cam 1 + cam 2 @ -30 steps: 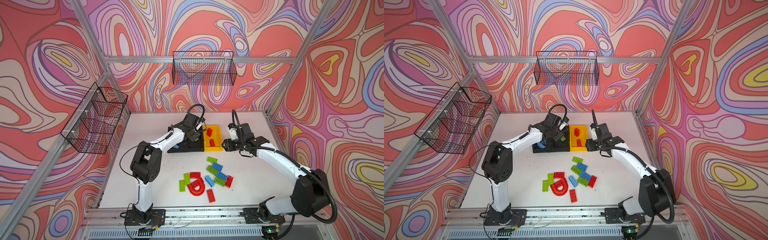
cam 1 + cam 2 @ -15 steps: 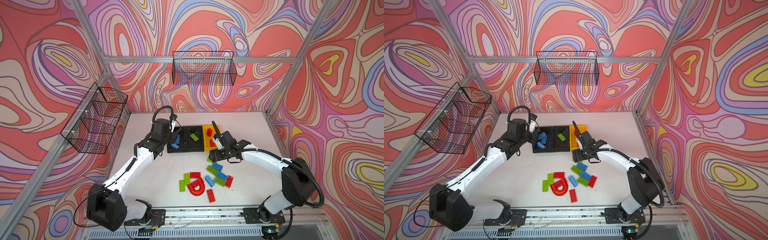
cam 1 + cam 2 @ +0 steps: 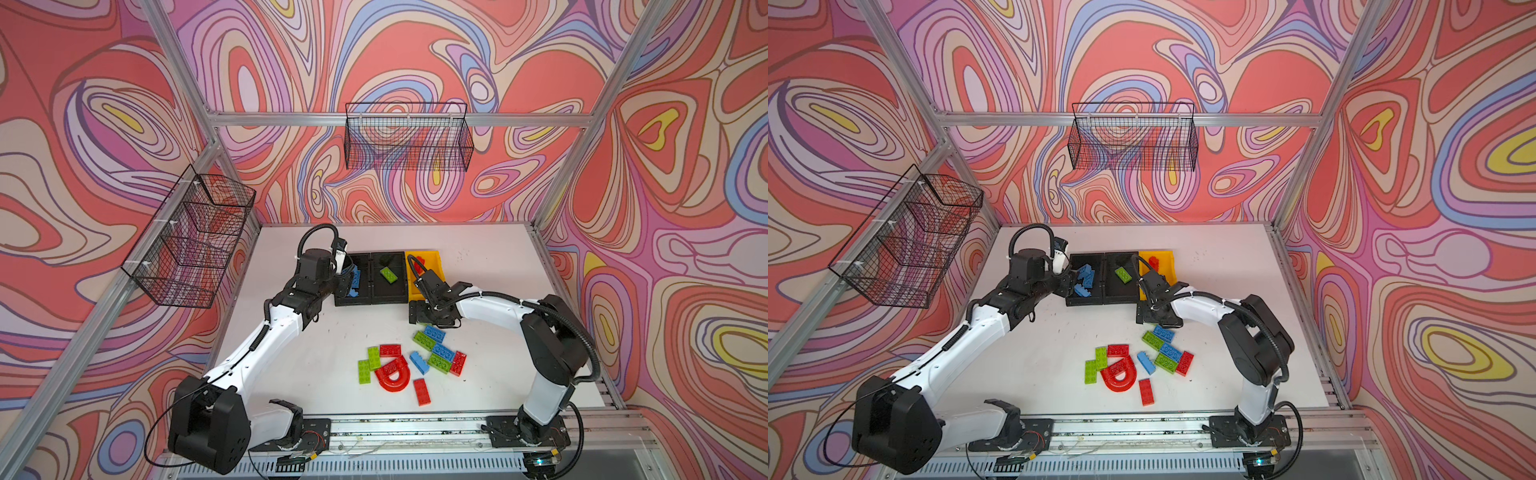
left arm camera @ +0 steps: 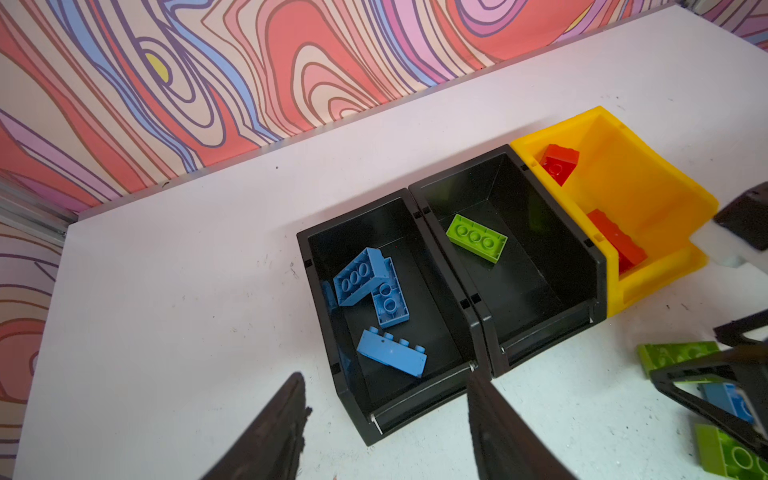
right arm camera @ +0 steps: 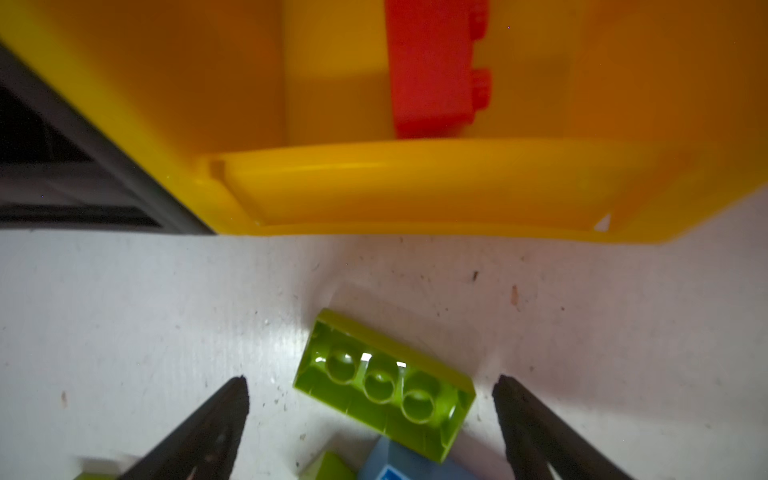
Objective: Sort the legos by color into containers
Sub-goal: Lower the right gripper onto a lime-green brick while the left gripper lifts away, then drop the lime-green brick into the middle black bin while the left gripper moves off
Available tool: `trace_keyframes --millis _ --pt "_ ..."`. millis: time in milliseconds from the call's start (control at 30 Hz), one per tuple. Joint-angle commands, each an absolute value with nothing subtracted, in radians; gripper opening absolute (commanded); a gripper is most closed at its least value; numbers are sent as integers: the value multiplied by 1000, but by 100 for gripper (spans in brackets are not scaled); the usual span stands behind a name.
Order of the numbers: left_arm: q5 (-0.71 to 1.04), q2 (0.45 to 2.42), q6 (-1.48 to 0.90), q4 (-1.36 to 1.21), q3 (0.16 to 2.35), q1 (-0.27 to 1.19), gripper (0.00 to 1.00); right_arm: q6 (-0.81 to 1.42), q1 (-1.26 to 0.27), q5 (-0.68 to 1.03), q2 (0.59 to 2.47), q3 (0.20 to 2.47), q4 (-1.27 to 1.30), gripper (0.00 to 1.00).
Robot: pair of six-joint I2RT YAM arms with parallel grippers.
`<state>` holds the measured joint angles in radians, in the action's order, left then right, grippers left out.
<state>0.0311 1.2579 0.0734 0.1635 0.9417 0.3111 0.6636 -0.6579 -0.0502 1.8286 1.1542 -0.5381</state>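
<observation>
Three containers stand in a row: a left black bin (image 4: pixel 436 332) holding blue legos (image 4: pixel 390 353), a middle black bin (image 4: pixel 540 282) with one green lego (image 4: pixel 476 237), and a yellow bin (image 4: pixel 648 174) with red legos (image 4: pixel 559 162). My left gripper (image 4: pixel 388 415) is open and empty, just in front of the left black bin (image 3: pixel 353 302). Low over the table in front of the yellow bin (image 5: pixel 415 187), my right gripper (image 5: pixel 372 395) is open, its fingers either side of an upside-down lime green lego (image 5: pixel 382 382). Loose legos, including a red arch (image 3: pixel 392 376), lie nearer the front.
Black wire mesh baskets hang on the back wall (image 3: pixel 407 141) and the left wall (image 3: pixel 191 237). The pile of red, green and blue bricks (image 3: pixel 1163 353) lies just in front of the right gripper (image 3: pixel 1144 318). An aluminium rail (image 3: pixel 415 424) runs along the table's front edge.
The left gripper has moved left from over the middle black bin to the left one. The right gripper has come forward from the yellow bin, dropped to the pile's edge and opened wide.
</observation>
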Motion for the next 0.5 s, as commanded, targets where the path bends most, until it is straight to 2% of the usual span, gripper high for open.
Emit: trace_keyframes --millis 0,233,467 --pt "62 1232 54 143 941 306 64 768 -673 -109 1863 1174 -556 97" --pt "77 1233 44 143 942 304 64 855 -701 -180 1877 1164 -563 78" --pt "74 1229 43 141 941 299 64 856 -719 -235 1867 1179 -605 69"
